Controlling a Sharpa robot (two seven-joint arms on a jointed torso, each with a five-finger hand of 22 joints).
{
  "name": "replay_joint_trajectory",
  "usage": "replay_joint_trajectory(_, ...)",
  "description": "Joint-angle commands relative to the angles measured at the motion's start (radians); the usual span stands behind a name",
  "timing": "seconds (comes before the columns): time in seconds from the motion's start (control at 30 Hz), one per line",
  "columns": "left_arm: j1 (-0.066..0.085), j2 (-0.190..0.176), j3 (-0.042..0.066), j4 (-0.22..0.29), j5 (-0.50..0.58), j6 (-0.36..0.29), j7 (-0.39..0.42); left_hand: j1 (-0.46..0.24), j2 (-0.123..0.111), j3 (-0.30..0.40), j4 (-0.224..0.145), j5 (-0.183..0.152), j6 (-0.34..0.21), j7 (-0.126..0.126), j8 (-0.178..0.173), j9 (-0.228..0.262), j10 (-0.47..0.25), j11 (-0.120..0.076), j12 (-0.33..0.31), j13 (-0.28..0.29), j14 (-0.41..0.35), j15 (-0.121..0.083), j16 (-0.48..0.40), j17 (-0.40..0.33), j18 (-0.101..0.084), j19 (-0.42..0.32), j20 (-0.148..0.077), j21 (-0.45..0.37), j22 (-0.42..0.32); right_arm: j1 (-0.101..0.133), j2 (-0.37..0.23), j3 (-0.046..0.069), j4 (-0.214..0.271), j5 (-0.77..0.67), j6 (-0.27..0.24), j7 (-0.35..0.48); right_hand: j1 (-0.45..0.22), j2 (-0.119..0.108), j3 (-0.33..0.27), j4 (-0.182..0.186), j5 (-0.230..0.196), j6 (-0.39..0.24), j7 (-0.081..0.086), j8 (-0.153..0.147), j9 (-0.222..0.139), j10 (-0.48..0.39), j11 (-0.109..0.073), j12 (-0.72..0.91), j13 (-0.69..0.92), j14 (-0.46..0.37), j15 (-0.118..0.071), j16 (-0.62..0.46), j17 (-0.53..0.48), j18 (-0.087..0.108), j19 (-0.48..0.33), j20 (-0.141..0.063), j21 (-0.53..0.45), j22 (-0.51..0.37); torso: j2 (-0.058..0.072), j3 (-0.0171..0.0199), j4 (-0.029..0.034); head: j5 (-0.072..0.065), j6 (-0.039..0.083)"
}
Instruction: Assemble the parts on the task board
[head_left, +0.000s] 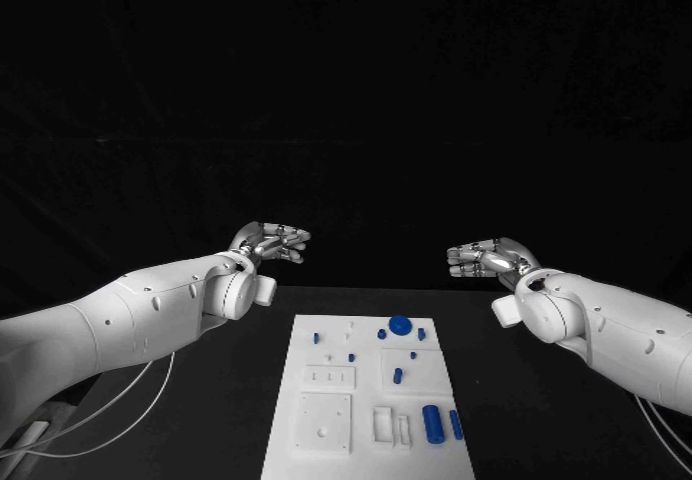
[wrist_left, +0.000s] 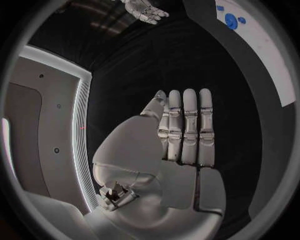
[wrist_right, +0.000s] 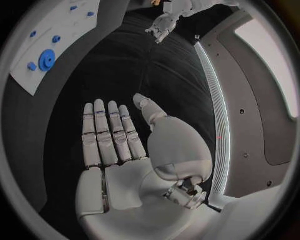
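Both hands, left hand (head_left: 271, 243) and right hand (head_left: 486, 258), hover empty with fingers extended beyond the task board's (head_left: 320, 345) far edge; the right hand is nearer the blue parts (head_left: 400, 324).

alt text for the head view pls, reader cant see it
Two white robot arms hold the left hand and right hand raised and empty beyond a white task board on a black table. Small blue parts sit on the board.

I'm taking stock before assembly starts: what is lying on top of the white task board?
On the white task board lie small blue parts: a round blue disc at the far end, a blue cylinder nearer, and smaller blue pieces between. Neither hand covers any of it.
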Motion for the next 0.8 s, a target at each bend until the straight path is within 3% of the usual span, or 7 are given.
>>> replay_joint_trajectory(0.03, 0.002, -0.001, 0.001, 0.003, -0.051, 0.028, -0.024, -0.012, -0.001, 0.002, -0.002, 0.005, -0.017, -0.005, 0.026, 0.057, -0.019, -0.004, 0.062, 0.030, -0.019, -0.004, 0.058, 0.018, -0.007, -0.022, -0.005, 0.045, 0.041, 0.000, 0.000, 0.001, -0.001, -0.094, -0.031, 0.008, -0.002, -0.004, 0.013, -0.005, 0.009, 0.035, -0.014, 0.011, 0.021, 0.051, -0.020, 0.007, 0.004, 0.044, -0.019, 0.011, 0.011, -0.019, 0.033, -0.015, 0.012, 0.003, 0.000, 0.0004, 0.0002, -0.001, -0.002)
replay_joint_trajectory(0.3, 0.002, -0.003, 0.001, 0.006, -0.091, 0.049, -0.050, -0.035, -0.006, 0.016, 0.005, 0.006, -0.083, -0.020, 0.170, 0.253, -0.132, -0.030, 0.393, 0.206, -0.071, -0.033, 0.312, 0.072, 0.001, -0.083, -0.034, 0.260, 0.229, -0.002, -0.003, 0.001, 0.001, -0.185, -0.038, -0.004, 0.056, -0.012, -0.078, 0.003, 0.006, 0.131, -0.075, 0.087, 0.198, 0.236, -0.098, 0.047, 0.051, 0.201, -0.088, 0.060, 0.136, -0.037, 0.195, -0.094, 0.052, 0.006, 0.000, 0.0005, -0.0008, 0.001, -0.001)
replay_joint_trajectory(0.5, 0.002, -0.004, 0.001, 0.006, -0.098, 0.087, -0.062, -0.038, -0.010, 0.028, 0.008, 0.006, -0.096, -0.009, 0.123, 0.189, -0.168, -0.012, 0.351, 0.162, -0.100, -0.014, 0.270, 0.014, 0.005, -0.123, -0.015, 0.242, 0.233, -0.003, -0.005, 0.001, 0.002, -0.213, -0.029, -0.010, 0.069, 0.002, -0.136, 0.007, 0.017, 0.092, -0.087, 0.132, 0.404, 0.236, -0.111, 0.106, 0.106, 0.189, -0.104, 0.096, 0.325, -0.054, 0.241, -0.123, 0.046, 0.003, -0.001, 0.0004, -0.0001, 0.000, -0.002)
replay_joint_trajectory(0.53, 0.002, -0.003, 0.001, 0.007, -0.099, 0.093, -0.062, -0.037, -0.008, 0.031, 0.008, 0.005, -0.102, -0.002, 0.106, 0.166, -0.180, -0.004, 0.322, 0.144, -0.114, -0.006, 0.242, -0.002, 0.002, -0.136, -0.009, 0.226, 0.224, -0.003, -0.005, 0.001, 0.002, -0.215, -0.028, -0.010, 0.069, 0.002, -0.136, 0.007, 0.017, 0.092, -0.087, 0.132, 0.404, 0.236, -0.111, 0.106, 0.106, 0.189, -0.104, 0.096, 0.325, -0.054, 0.241, -0.123, 0.046, 0.003, -0.001, 0.0004, -0.0001, 0.000, -0.002)
replay_joint_trajectory(0.57, 0.002, -0.003, 0.001, 0.007, -0.099, 0.099, -0.063, -0.022, -0.020, 0.034, -0.003, 0.004, -0.060, -0.003, 0.059, 0.067, -0.130, -0.001, 0.244, 0.084, -0.075, 0.007, 0.173, -0.056, 0.011, -0.129, 0.008, 0.182, 0.194, -0.003, -0.006, 0.001, 0.002, -0.217, -0.027, -0.010, 0.069, 0.009, -0.139, 0.000, 0.020, 0.074, -0.086, 0.124, 0.486, 0.215, -0.110, 0.126, 0.129, 0.167, -0.103, 0.094, 0.416, -0.057, 0.244, -0.124, 0.037, 0.004, -0.001, 0.0005, 0.0004, -0.001, -0.003)
replay_joint_trajectory(0.6, 0.002, -0.003, 0.001, 0.008, -0.099, 0.102, -0.063, -0.033, -0.012, 0.031, 0.007, 0.003, -0.060, 0.002, 0.057, 0.059, -0.134, 0.002, 0.237, 0.080, -0.076, 0.002, 0.173, -0.057, 0.012, -0.118, 0.004, 0.182, 0.193, -0.003, -0.006, 0.001, 0.002, -0.218, -0.026, -0.010, 0.070, 0.011, -0.138, -0.004, 0.020, 0.069, -0.085, 0.114, 0.514, 0.206, -0.109, 0.131, 0.135, 0.159, -0.102, 0.087, 0.448, -0.057, 0.241, -0.123, 0.033, 0.004, -0.001, 0.0003, 0.0003, -0.001, -0.003)
replay_joint_trajectory(0.8, 0.002, -0.002, 0.001, 0.008, -0.099, 0.123, -0.062, -0.029, -0.005, 0.020, 0.009, 0.001, -0.065, 0.018, 0.026, 0.000, -0.131, 0.016, 0.149, 0.031, -0.081, 0.016, 0.100, -0.096, 0.009, -0.115, 0.015, 0.123, 0.155, -0.003, -0.006, 0.001, -0.002, -0.198, -0.018, -0.008, 0.062, 0.024, -0.124, -0.006, 0.021, 0.048, -0.063, 0.027, 0.562, 0.154, -0.086, 0.106, 0.108, 0.124, -0.081, 0.006, 0.507, -0.061, 0.195, -0.101, 0.001, 0.001, -0.001, 0.0000, -0.0007, -0.001, -0.003)
